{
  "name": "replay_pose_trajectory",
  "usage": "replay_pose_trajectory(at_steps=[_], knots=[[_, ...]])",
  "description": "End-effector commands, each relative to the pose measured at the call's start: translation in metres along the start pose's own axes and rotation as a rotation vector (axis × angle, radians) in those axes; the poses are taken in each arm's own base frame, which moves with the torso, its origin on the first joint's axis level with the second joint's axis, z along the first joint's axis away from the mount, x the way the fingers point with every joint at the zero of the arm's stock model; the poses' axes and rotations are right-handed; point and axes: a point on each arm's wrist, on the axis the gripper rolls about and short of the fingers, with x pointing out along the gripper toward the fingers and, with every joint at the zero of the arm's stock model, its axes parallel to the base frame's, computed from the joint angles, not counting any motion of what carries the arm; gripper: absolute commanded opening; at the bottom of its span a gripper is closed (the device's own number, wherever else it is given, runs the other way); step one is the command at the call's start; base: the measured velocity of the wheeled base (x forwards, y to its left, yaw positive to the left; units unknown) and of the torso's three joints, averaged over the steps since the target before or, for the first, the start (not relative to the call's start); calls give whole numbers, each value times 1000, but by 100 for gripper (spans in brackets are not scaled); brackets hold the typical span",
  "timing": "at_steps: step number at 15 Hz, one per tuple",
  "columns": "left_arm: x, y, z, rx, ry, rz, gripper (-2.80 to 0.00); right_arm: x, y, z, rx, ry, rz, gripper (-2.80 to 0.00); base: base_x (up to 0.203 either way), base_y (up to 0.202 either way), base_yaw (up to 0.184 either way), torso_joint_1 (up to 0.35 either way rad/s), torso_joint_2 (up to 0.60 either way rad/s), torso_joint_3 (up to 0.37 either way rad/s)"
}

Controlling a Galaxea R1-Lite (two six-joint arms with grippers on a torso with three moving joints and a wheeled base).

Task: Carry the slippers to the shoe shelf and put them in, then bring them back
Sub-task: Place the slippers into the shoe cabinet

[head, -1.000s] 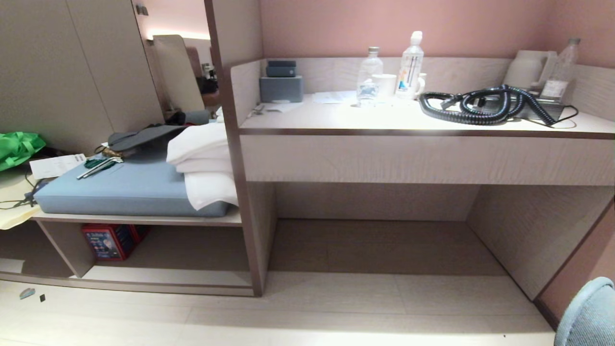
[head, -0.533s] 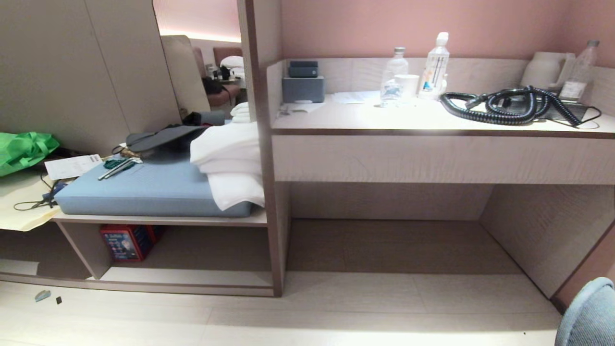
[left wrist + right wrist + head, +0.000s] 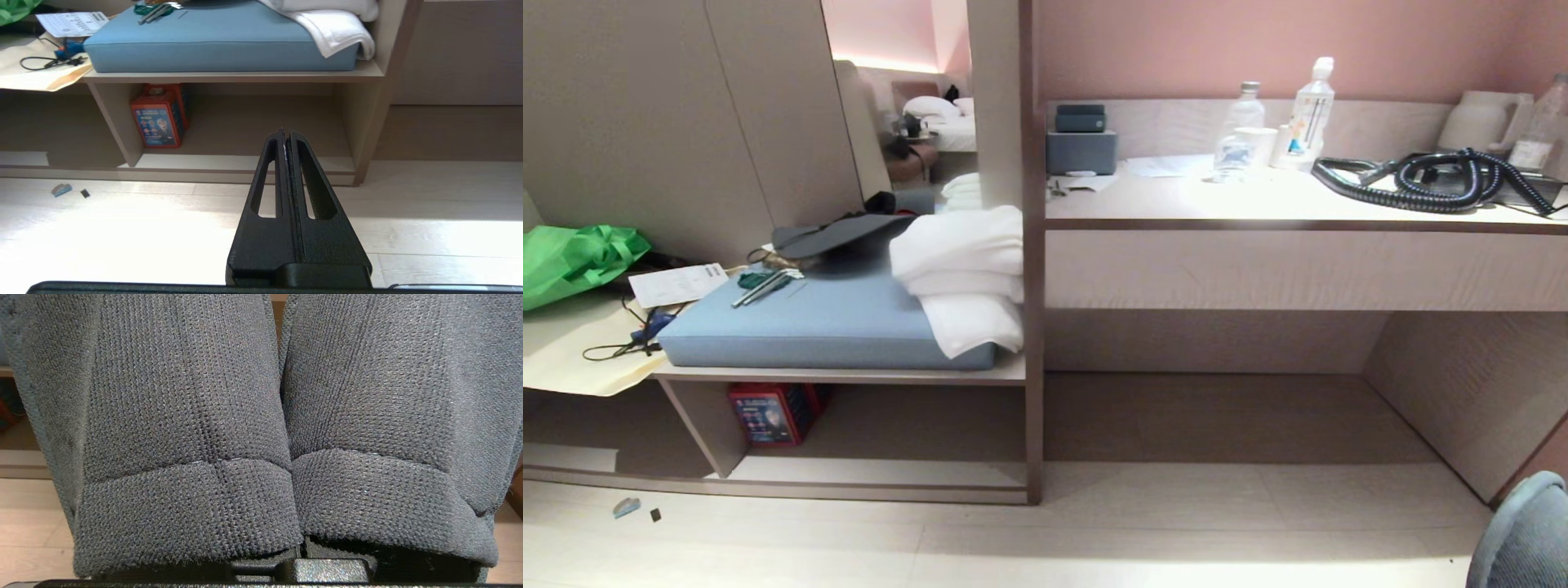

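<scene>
**Slippers held before the shelf unit**

While neither arm shows in the head view, the right wrist view is filled by the slippers [image 3: 261,428], two dark knitted straps side by side, pressed together and carried by the right gripper [image 3: 300,549], whose fingers are clamped on them; only its black base shows beneath the fabric. The left gripper [image 3: 287,136] hangs over the pale floor with its fingers pressed together and nothing between them, pointing toward the shoe shelf [image 3: 874,472], the low open cubby with a pale base board. A red box [image 3: 772,412] with a blue printed front stands at the cubby's left end; its pictures and writing are too small to read. Above it lies a blue cushion [image 3: 825,327] bearing folded white towels [image 3: 964,273]. A printed sheet [image 3: 676,283] lies beside the cushion, its text illegible. On the desk top, a labelled bottle [image 3: 1311,106] stands near a coiled black hose [image 3: 1437,184]; that label cannot be read either.
</scene>
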Motion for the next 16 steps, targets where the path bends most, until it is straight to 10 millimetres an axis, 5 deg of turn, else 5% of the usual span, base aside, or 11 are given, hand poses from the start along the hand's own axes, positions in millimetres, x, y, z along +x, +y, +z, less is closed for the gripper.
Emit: replay_pose_trajectory(at_steps=[1, 16], knots=[[0, 0, 0, -1, 1, 0, -280, 0, 0, 0, 0, 1, 0, -280, 0, 195, -1, 7, -2, 2], [0, 0, 0, -1, 0, 0, -280, 0, 0, 0, 0, 1, 0, -280, 0, 196, -1, 1, 3, 3]])
